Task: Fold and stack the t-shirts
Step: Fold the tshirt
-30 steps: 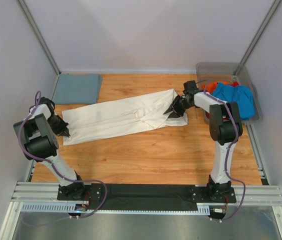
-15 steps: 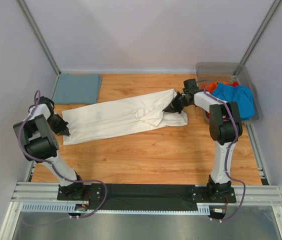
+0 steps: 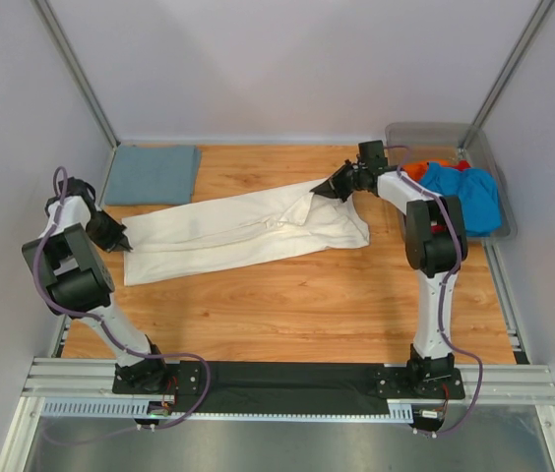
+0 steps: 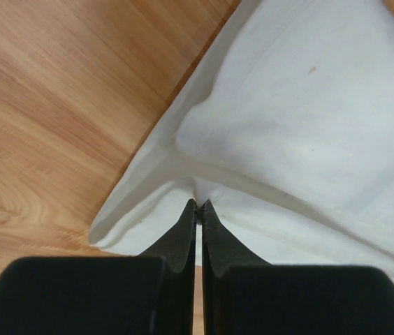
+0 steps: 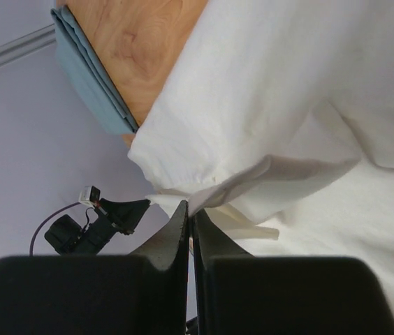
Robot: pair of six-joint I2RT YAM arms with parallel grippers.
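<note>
The white shirt lies stretched across the counter; the left fingers are clamped on its left hem, the right fingers on a raised flap near its right end; both pinches look shallow, so a hard tug could slip the cloth free or skew the fold.

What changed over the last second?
The right fingers closed on the white shirt near its right end, then lifted a flap there toward the far edge and a bit left. The left fingers, shut on the shirt's left end throughout, shifted slightly toward the far edge. The grey-blue shirt and the bin did not move.
</note>
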